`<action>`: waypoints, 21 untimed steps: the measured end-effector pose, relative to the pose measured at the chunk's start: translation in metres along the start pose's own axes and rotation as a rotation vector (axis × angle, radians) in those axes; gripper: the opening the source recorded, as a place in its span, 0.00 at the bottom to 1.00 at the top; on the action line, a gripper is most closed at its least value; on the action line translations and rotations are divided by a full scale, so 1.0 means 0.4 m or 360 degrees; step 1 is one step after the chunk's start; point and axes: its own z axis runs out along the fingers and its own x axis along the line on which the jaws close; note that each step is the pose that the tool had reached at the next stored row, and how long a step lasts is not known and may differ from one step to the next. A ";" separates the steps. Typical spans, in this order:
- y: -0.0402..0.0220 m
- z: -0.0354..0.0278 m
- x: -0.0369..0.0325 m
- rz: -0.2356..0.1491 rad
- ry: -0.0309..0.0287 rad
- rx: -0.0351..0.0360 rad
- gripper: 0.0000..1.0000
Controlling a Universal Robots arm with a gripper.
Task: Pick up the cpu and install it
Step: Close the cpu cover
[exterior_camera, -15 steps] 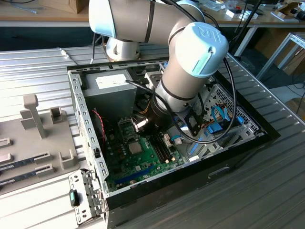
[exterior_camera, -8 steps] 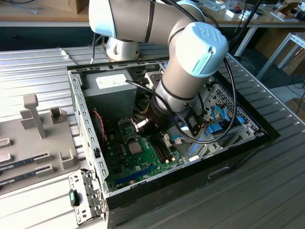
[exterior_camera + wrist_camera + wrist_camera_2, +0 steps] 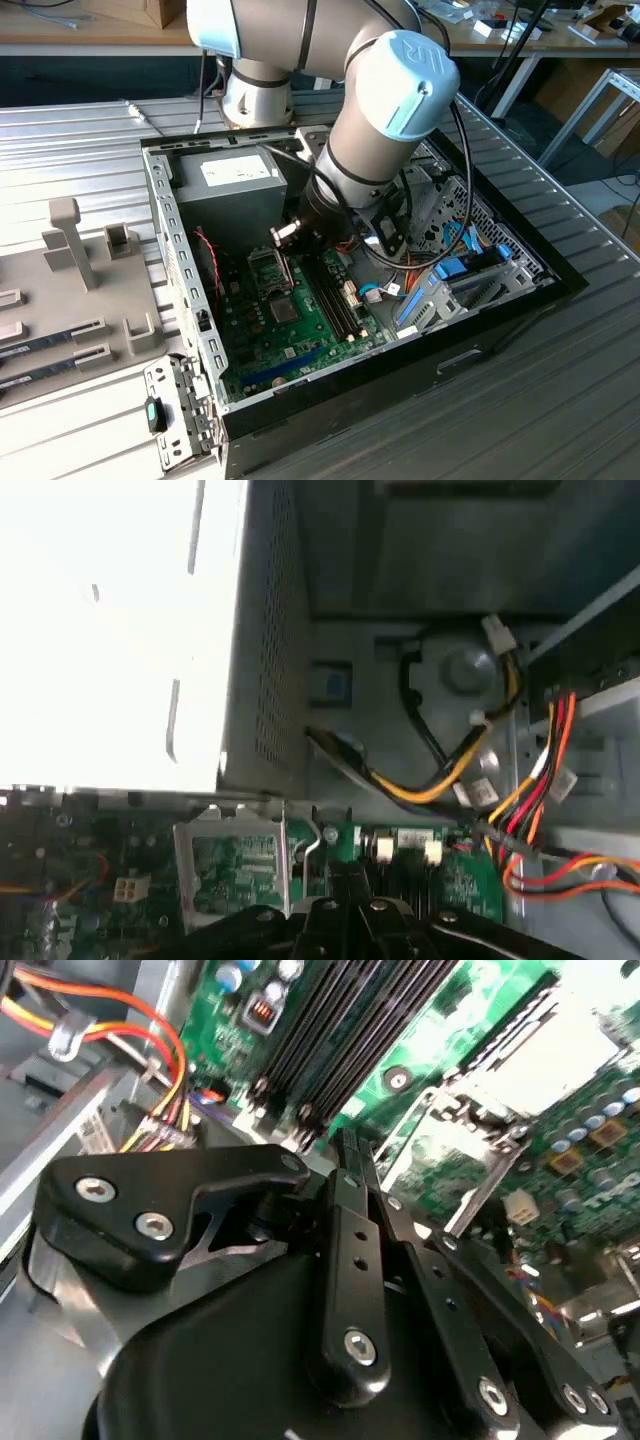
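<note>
- Here we go: the grey arm (image 3: 385,100) with its pale blue cap reaches down into the open black computer case (image 3: 500,300), which sits on a ribbed metal surface (image 3: 80,130).
- And the hand (image 3: 288,236)?
- Low over the green motherboard (image 3: 300,335), just above the silvery socket frame (image 3: 264,266). In the second wrist view that thin metal frame is tilted up off the board.
- Apart or together?
- Together; the black links crowd the wrist views.
- Where's the cpu?
- Can't place it from here. The socket area glares bright.
- What's around it?
- Long black memory slots (image 3: 337,300) just to the exterior view's right of the socket. A boxy grey power supply (image 3: 235,178) sits at the far side, and glossy orange and yellow cables (image 3: 450,775) loop along the case wall.
</note>
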 end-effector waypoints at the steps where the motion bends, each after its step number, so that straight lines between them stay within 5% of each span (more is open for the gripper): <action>1: 0.001 0.002 -0.002 -0.0051 0.00153 -0.0038 0.11; 7: 0.000 0.006 -0.004 -0.0245 0.00633 -0.0066 0.11; 12: 0.001 0.009 -0.027 -0.0320 0.00980 -0.0102 0.11; 21: 0.005 0.024 -0.039 -0.0433 0.01354 -0.0108 0.11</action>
